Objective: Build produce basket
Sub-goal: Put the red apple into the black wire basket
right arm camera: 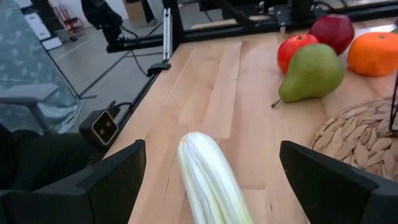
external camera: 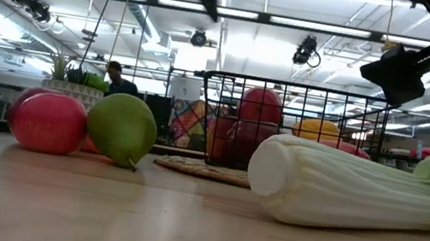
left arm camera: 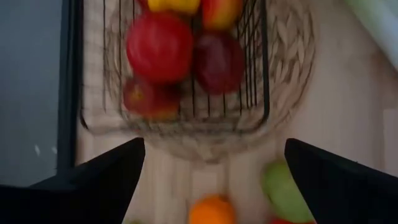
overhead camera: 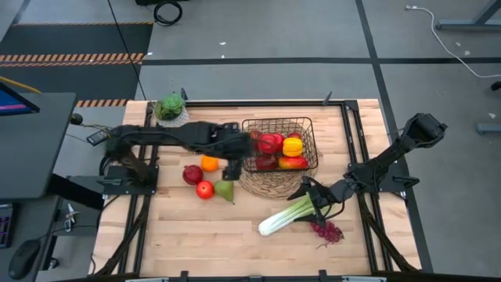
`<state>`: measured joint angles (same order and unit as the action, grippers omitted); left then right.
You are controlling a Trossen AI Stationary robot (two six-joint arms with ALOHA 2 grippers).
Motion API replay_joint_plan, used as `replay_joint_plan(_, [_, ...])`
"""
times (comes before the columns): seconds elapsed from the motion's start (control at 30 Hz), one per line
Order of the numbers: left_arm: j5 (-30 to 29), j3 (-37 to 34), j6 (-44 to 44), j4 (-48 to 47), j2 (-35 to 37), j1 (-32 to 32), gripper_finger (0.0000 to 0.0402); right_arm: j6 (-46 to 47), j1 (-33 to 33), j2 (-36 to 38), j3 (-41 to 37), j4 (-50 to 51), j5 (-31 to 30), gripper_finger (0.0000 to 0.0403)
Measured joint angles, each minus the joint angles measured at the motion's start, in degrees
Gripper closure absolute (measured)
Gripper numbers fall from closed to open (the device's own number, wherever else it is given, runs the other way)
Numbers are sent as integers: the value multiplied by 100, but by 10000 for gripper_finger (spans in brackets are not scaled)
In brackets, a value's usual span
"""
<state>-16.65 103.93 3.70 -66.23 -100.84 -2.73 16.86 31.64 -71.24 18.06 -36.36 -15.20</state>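
Note:
The black wire basket (overhead camera: 307, 125) stands on a round woven mat (overhead camera: 258, 184) and holds red apples (overhead camera: 268, 143) and a yellow pepper (overhead camera: 292, 146). My left gripper (overhead camera: 233, 163) hovers open just left of the basket, above an orange (overhead camera: 210, 163); in its wrist view (left arm camera: 214, 146) the basket (left arm camera: 261, 93) lies ahead. Two red apples (overhead camera: 192, 174) and a green pear (overhead camera: 225, 190) rest on the table. The celery (overhead camera: 283, 217) lies flat on the table, purple grapes (overhead camera: 327, 231) beside it. My right gripper (overhead camera: 313, 200) is open at the celery's leafy end, its fingers wide on either side of the stalk (right arm camera: 208, 180).
A potted plant (overhead camera: 170, 108) stands at the far left corner. Black rails (overhead camera: 356, 149) frame the table's sides. Bare wood lies along the near edge (overhead camera: 211, 243). In the low view the pear (external camera: 121, 129) and an apple (external camera: 48, 122) sit left of the celery (external camera: 343, 188).

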Motion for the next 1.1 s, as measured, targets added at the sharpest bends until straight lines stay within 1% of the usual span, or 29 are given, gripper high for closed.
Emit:
replay_joint_plan(0.1, [9,-1116,-402,636,578,-203,8,-34,28,0,0,-71,0,30])
replay_joint_plan(0.17, [134,-1751,-636,997,912,-355,8,-36,26,0,2,-149,-6,30])
replay_joint_plan(0.23, [203,-2273,-896,1180,1165,-512,8,-71,24,0,2,-198,-13,30])
replay_joint_plan(0.33, [233,-2829,-1350,1342,1327,-709,8,-140,24,0,4,-277,-15,30])
replay_joint_plan(0.43, [230,-3128,-1943,1365,1354,-917,8,-194,18,0,4,-341,-55,30])
replay_joint_plan(0.57, [260,-3361,-2527,1317,1354,-1266,8,-203,17,0,4,-378,-164,30])
replay_joint_plan(0.63, [257,-3422,-2558,1232,1354,-1422,8,-203,17,0,4,-382,-164,30])
replay_joint_plan(0.77, [51,-3633,-2636,942,1358,-1697,8,-204,17,0,4,-384,-164,30])
replay_joint_plan(0.9, [47,-4077,-2668,1071,1358,-1816,8,-213,17,0,4,-384,-164,30])
replay_joint_plan(1.1, [72,-4686,-2481,1435,1354,-1741,8,-290,17,0,4,-414,-164,30])
